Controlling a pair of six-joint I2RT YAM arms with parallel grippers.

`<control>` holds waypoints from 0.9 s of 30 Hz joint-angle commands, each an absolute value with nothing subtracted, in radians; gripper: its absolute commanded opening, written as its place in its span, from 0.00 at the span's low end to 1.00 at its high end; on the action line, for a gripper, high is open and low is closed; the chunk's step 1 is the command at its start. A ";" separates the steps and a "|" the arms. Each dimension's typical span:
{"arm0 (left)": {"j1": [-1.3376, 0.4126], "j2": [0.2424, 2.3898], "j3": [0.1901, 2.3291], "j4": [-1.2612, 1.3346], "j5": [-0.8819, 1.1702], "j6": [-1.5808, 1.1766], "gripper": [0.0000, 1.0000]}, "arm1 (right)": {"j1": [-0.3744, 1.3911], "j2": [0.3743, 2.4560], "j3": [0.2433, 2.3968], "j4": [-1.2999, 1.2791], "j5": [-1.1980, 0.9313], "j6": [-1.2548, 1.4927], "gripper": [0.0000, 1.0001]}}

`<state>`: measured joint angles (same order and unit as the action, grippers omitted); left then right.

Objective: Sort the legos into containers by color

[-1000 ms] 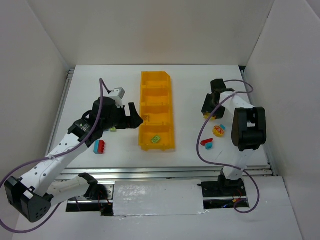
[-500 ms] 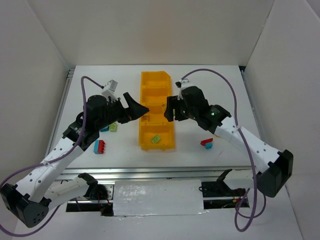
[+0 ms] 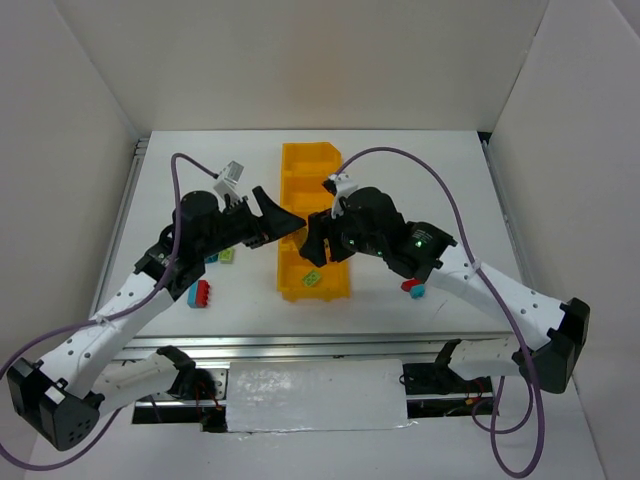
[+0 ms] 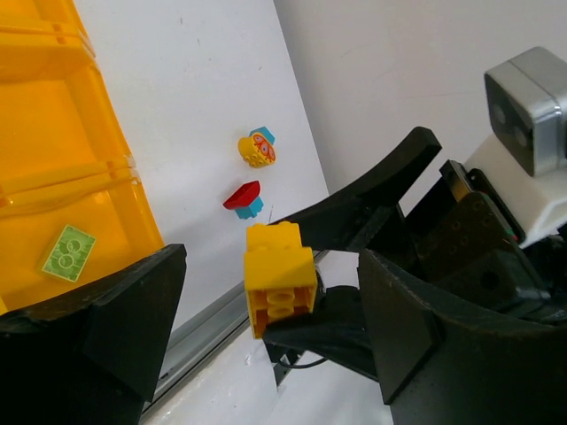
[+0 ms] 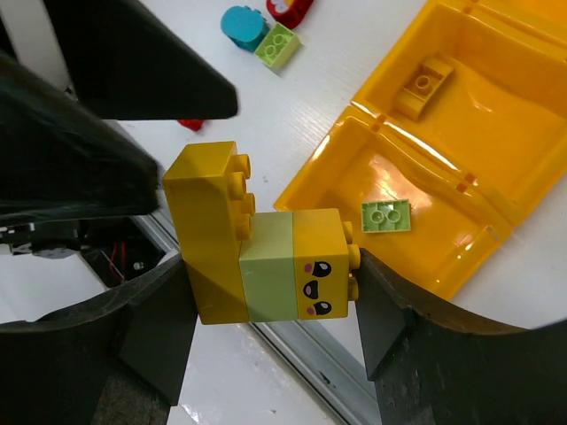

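1. Right gripper [image 5: 270, 279]: clamped on a brick stack [image 5: 261, 266]. The stack is a yellow brick joined to a light green and yellow one bearing a printed face. In the right wrist view both fingers are seen pressed against its sides.
2. Left gripper [image 4: 273, 266]: jaws spread. In the left wrist view the yellow end of the stack is seen between them, with a gap on each side and no contact with either finger.
3. In the top view the two grippers are seen meeting above the near half of the yellow-orange bin [image 3: 312, 160]. The stack cannot be made out from there.
4. Bin contents: a light green plate [image 3: 312, 278] lies flat in the nearest compartment and is recorded in all three views. A yellow brick [image 5: 423, 86] in the adjoining compartment is shown by the right wrist view only.
5. On the table [image 3: 420, 170], left of the bin: a red brick [image 3: 203, 293], and farther back a light green brick [image 3: 226, 255] with a teal piece [image 3: 210, 258] just beside it.
6. Right of the bin: a red-and-teal piece [image 3: 412, 288]. A round yellow piece [image 4: 257, 149] near it is recorded in the left wrist view only, as the right arm covers that spot from above.
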<state>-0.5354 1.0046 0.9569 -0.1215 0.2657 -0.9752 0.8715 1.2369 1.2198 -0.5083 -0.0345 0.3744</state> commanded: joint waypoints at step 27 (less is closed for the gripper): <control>-0.537 1.029 0.974 0.011 0.361 -0.921 0.00 | 0.891 1.249 1.255 -0.350 -0.099 0.422 1.00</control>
<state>-0.5293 1.0454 0.9401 -0.0441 0.3214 -0.9646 0.9001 1.3140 1.2945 -0.4656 -0.0139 0.4282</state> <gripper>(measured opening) 0.476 0.969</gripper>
